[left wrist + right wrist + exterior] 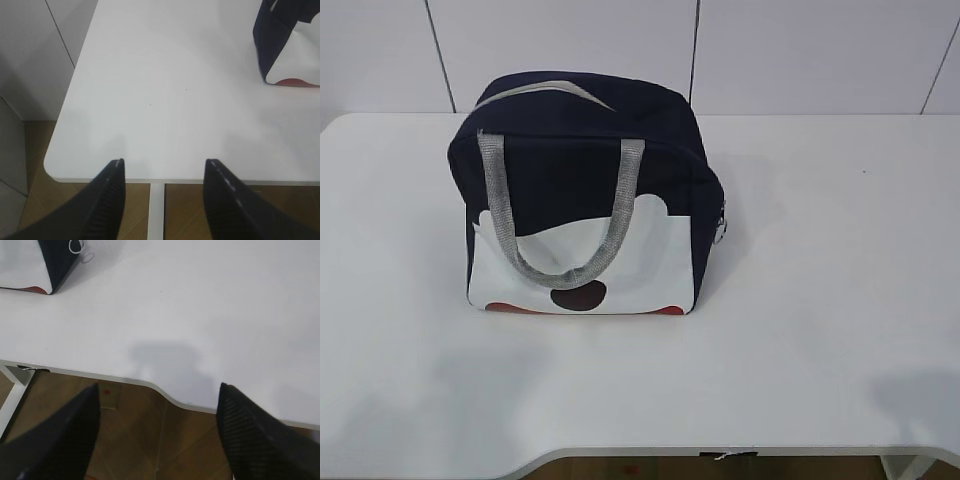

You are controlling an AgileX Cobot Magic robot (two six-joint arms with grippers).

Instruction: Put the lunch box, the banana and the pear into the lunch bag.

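Exterior view: only the bag (585,195) is seen, standing upright on the worktop (820,300), left of the middle, with the white panel toward the camera.
Bag state: the grey zipper line on top looks closed, although this cannot be told for sure; one handle (560,215) hangs down over the front.
Box, banana, pear: none is seen in any view; whether they are inside the bag cannot be told.
Step in hand: probably the task is at its end, or not yet started; it is only a judgement.
Advice: if the bag must be opened, the ring pull (75,246) at its right side should be taken by the nearer arm, while the bag is held steady by the other, so that the soft fabric is not dragged.
Left tool (164,167): the jaws are apart by a middle width, nothing is held; it hangs above the near left edge of the worktop, well apart from the bag.
Right tool (157,390): widely open, empty; it is held over the near right edge, pointing downward and forward.
Arms: both are outside the exterior view, so they are drawn back toward the robot.
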